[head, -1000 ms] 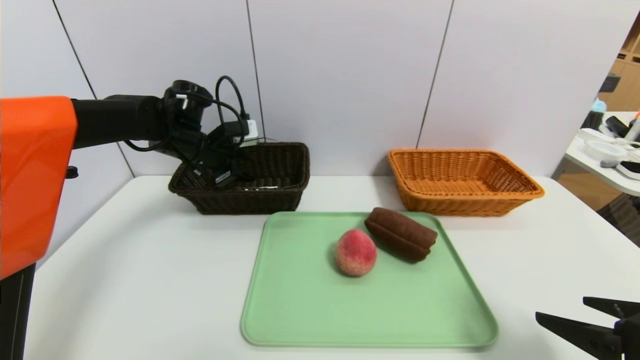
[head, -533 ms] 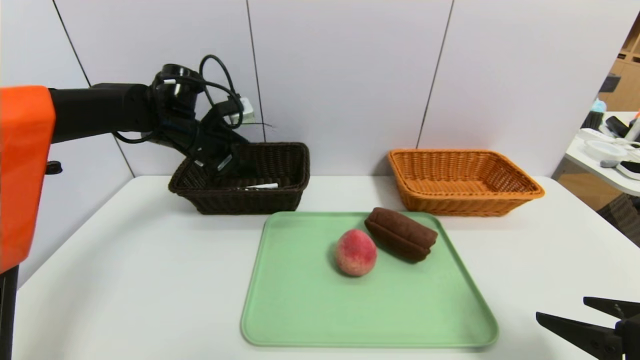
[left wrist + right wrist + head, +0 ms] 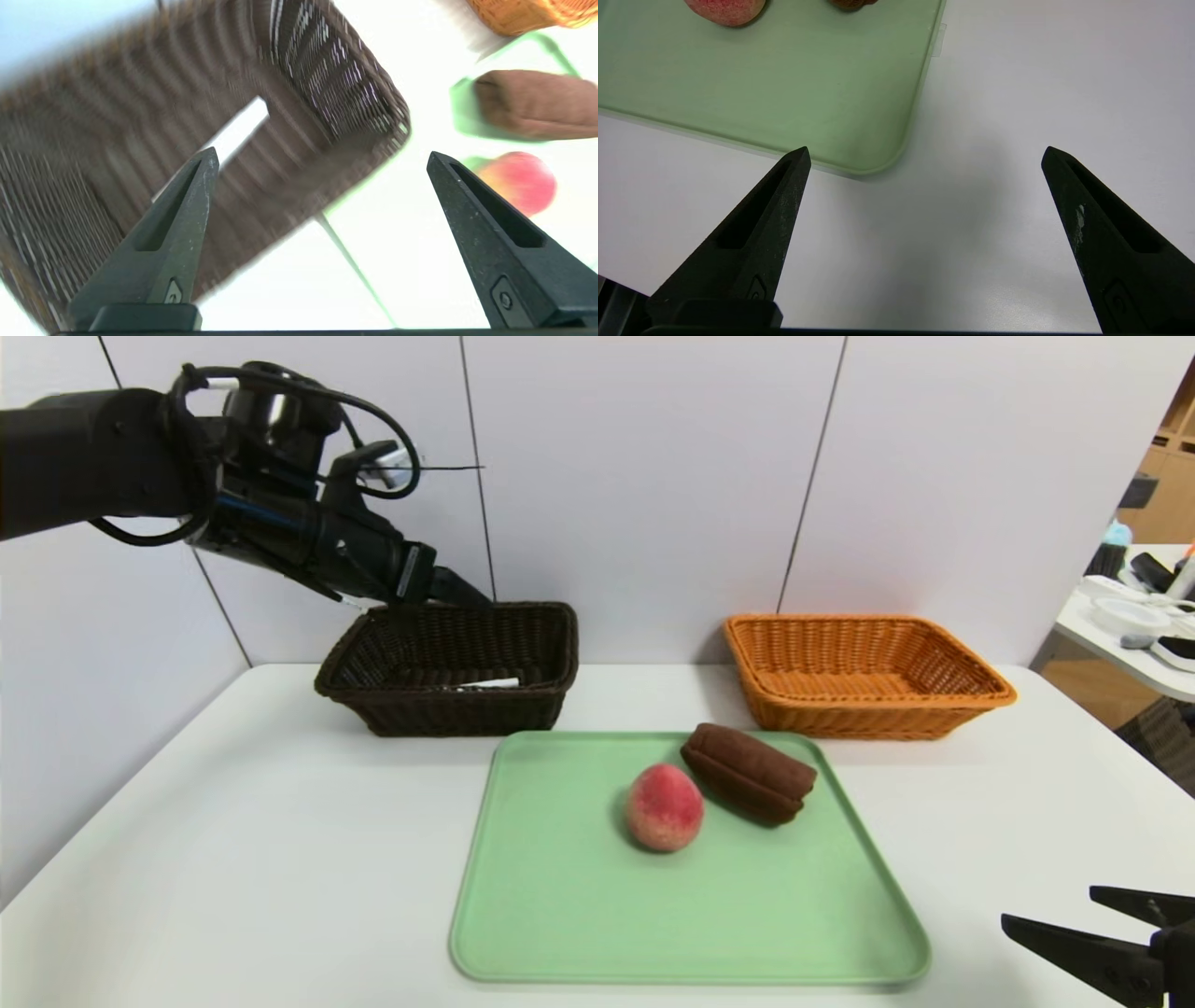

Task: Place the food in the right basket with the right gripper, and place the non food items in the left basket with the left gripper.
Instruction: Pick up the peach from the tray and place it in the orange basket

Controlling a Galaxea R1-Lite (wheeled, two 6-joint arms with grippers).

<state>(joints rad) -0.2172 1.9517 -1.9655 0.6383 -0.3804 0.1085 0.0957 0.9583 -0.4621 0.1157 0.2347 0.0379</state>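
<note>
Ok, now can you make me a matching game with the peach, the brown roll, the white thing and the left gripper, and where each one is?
1. peach
2. brown roll
3. white thing
4. left gripper

A. inside the dark basket
B. above the dark basket, open
C. on the green tray, nearer its middle
D. on the green tray, nearer the orange basket

Pairs: 1-C, 2-D, 3-A, 4-B

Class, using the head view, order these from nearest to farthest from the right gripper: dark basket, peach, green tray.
1. Green tray: its near right corner is beside the gripper.
2. Peach: mid-tray.
3. Dark basket: far left.
</note>
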